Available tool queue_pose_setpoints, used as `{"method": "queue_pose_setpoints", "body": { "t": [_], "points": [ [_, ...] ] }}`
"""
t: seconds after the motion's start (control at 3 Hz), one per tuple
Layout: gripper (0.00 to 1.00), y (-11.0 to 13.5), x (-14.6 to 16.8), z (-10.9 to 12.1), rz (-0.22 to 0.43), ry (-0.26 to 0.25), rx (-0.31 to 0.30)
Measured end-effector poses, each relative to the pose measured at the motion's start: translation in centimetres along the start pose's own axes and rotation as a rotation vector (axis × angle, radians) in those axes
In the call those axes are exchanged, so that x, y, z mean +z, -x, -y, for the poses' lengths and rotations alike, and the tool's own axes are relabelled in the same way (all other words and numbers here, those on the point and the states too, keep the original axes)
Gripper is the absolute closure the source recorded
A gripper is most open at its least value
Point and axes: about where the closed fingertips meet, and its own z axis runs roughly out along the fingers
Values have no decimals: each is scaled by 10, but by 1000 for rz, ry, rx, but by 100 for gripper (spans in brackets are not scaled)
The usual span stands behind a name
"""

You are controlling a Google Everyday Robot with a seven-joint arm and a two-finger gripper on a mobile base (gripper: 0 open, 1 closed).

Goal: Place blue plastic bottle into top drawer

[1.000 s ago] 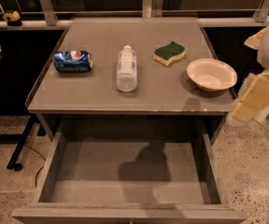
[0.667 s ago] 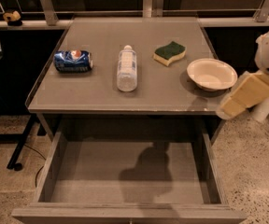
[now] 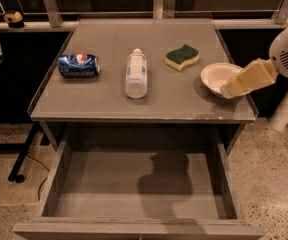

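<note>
On the matte grey table (image 3: 104, 101), clear cylindrical bottle (image 3: 136, 74) lying flat, white cap to the far side, pale label not readable; well left of it a blue can (image 3: 79, 65) on its side, to the right a wavy green-yellow sponge (image 3: 182, 57) and a round white bowl (image 3: 215, 76). Cream gripper (image 3: 229, 90) at the right edge, tip over the bowl's rim, apart or together: cannot tell. Below the front edge, drawer (image 3: 109, 184) pulled out, flat grey bottom, low walls, open room inside.
</note>
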Motion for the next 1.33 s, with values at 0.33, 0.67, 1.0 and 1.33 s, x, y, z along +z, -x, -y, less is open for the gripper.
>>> {"method": "queue_pose_setpoints", "body": {
  "t": [0.33, 0.67, 1.0, 1.33],
  "points": [
    [0, 2, -1, -1, 3, 0, 80],
    [0, 4, -1, -1, 26, 1, 114],
    [0, 17, 15, 0, 56, 68, 285],
    [0, 37, 35, 0, 62, 156, 517]
  ]
}}
